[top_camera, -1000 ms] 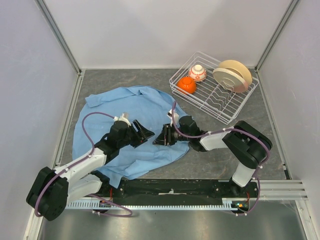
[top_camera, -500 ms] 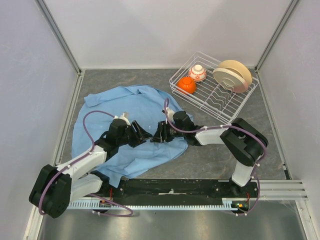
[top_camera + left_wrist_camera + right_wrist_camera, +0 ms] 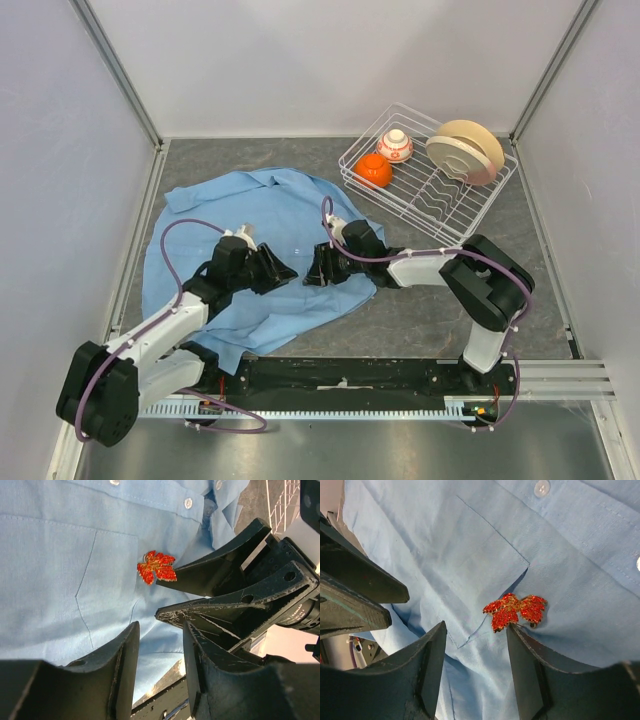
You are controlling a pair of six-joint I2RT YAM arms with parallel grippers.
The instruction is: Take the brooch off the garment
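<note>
Approach is judged under way: the brooch (image 3: 514, 611) is seen pinned to the garment (image 3: 420, 540), at one o'clock of the open, empty right gripper (image 3: 476, 627). The left gripper (image 3: 160, 630) is partly open and closing. A small shift and closure on the pin are called for.

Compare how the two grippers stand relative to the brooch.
Closeness: the right gripper is right at the brooch, which lies just ahead of its jaws; the left gripper sits farther back. Approach: the left gripper points in from the left of the top view, the right gripper from the right. Shared: both are partly open, empty and low over the shirt, facing each other.
</note>
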